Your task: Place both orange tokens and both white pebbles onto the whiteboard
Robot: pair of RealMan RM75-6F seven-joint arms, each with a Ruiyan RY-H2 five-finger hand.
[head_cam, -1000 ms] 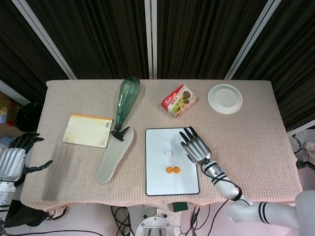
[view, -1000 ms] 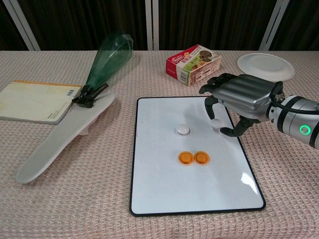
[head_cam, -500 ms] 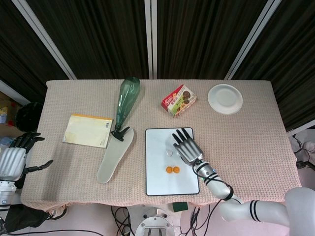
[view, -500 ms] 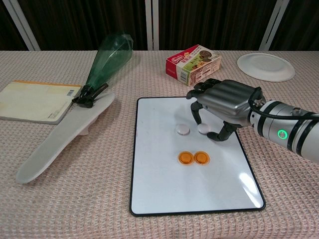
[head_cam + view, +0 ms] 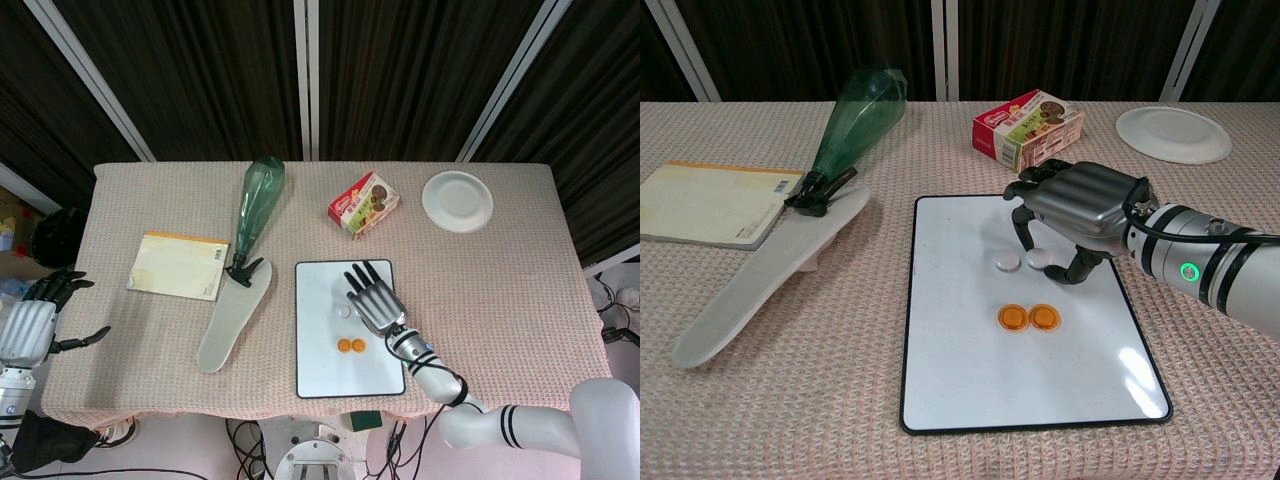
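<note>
The whiteboard (image 5: pixel 970 380) (image 5: pixel 320 370) lies at the table's front centre. Two orange tokens (image 5: pixel 1013 318) (image 5: pixel 1045 317) sit side by side on it, and they show in the head view as well (image 5: pixel 350 346). One white pebble (image 5: pixel 1007 263) rests on the board just above them. My right hand (image 5: pixel 1080 205) (image 5: pixel 372 297) arches over the board's upper right and pinches the second white pebble (image 5: pixel 1040 260) between thumb and a finger, low at the board and close beside the first. My left hand (image 5: pixel 25 325) hangs off the table's left edge, fingers apart and holding nothing.
A green plastic bottle (image 5: pixel 860 115) and a pale shoe insole (image 5: pixel 760 280) lie left of the board, with a yellow notebook (image 5: pixel 710 200) further left. Behind the board are a snack box (image 5: pixel 1028 128) and a white plate (image 5: pixel 1172 132).
My right hand has moved left across the board with the second white pebble between its fingers, bringing it next to the first pebble. The left hand has barely moved.
</note>
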